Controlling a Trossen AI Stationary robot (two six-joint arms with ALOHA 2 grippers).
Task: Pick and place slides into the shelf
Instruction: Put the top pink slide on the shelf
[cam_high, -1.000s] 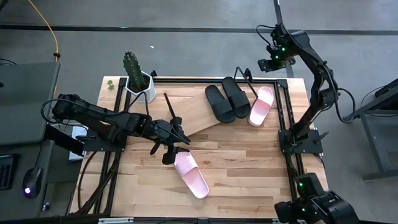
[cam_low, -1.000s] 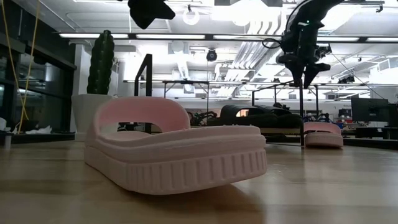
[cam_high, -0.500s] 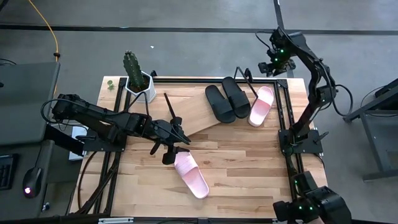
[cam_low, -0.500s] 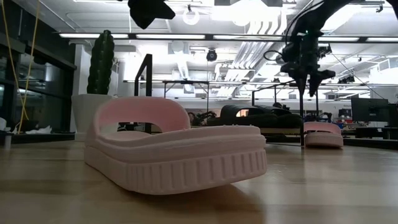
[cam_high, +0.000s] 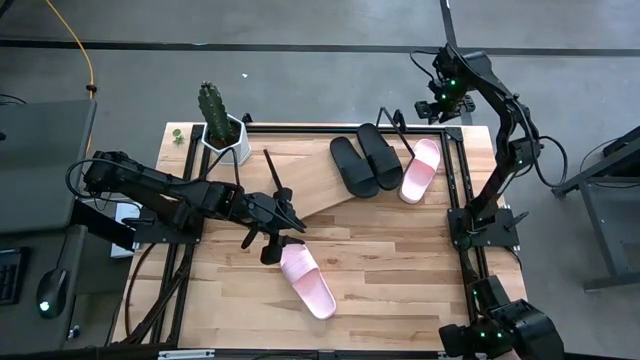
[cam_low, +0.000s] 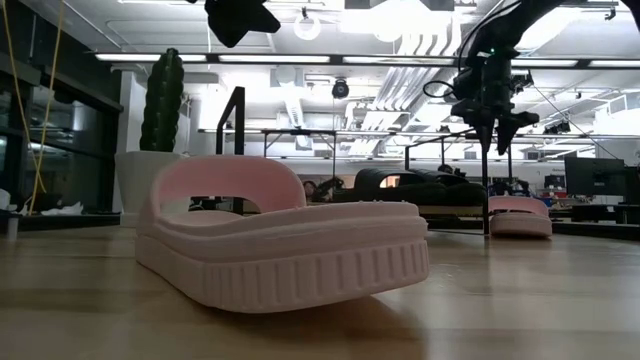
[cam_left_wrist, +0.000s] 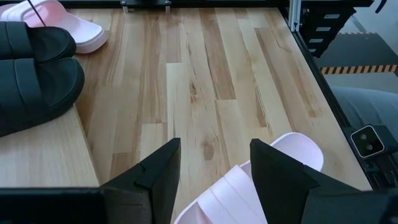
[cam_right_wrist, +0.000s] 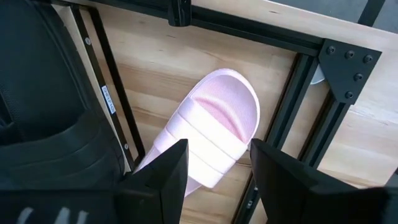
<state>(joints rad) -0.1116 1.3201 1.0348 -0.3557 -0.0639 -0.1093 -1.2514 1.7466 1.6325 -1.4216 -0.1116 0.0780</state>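
Note:
One pink slide (cam_high: 307, 280) lies sole down on the table, near the middle front. My left gripper (cam_high: 290, 215) hangs open above its far end (cam_left_wrist: 249, 193), not touching it. Two black slides (cam_high: 365, 160) rest side by side on the shelf (cam_high: 305, 180), a slanted wood board. A second pink slide (cam_high: 420, 168) lies on the table just right of the shelf. My right gripper (cam_high: 437, 103) hangs open high above that slide (cam_right_wrist: 214, 134), pointing down, clear of it.
A potted cactus (cam_high: 215, 125) stands at the table's far left corner, behind the shelf. Black metal rails (cam_high: 455, 180) run along the table's right and left sides. Bare wood (cam_high: 400, 260) lies between the near pink slide and the right rail.
My right gripper has sunk a little toward the far pink slide and tipped until it points straight down, then held still. Its fingers stay apart.

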